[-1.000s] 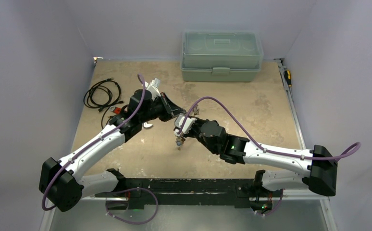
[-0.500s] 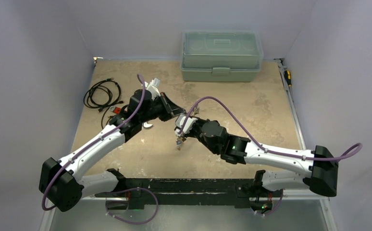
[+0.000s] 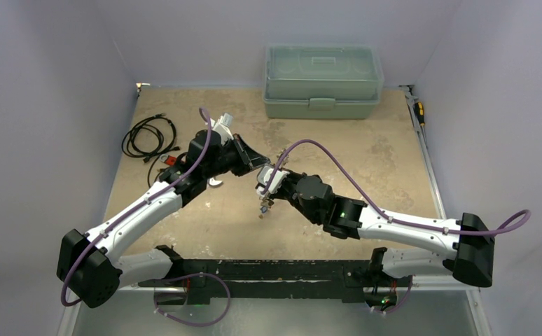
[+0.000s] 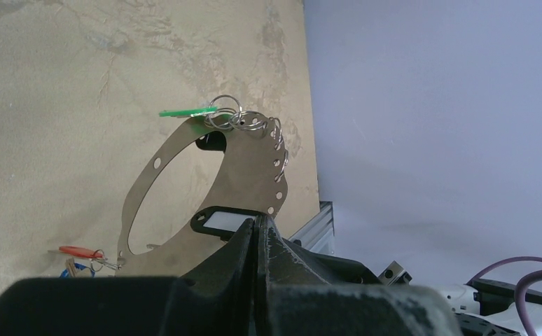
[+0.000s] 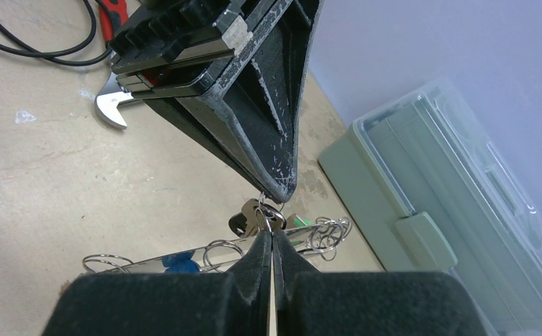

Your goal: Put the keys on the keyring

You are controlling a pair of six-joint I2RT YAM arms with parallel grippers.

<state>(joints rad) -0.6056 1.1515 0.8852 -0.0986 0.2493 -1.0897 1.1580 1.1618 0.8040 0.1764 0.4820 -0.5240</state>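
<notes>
Above mid-worktop (image 3: 366, 161), the right pincer (image 4: 258, 222) was clenched on the keyring's (image 4: 254, 175) edge, holding it aloft with a green tag (image 4: 184, 112) at its top, while the left pincer (image 5: 272, 241), just beside the right's tip, was shut at the small ring of a dark key (image 5: 244, 222). Pressing the key sideways could twist the thin keyring in that edge grip or make the key slip and drop, and the near-touching tips could knock together. No brand, label or writing was readable.
</notes>
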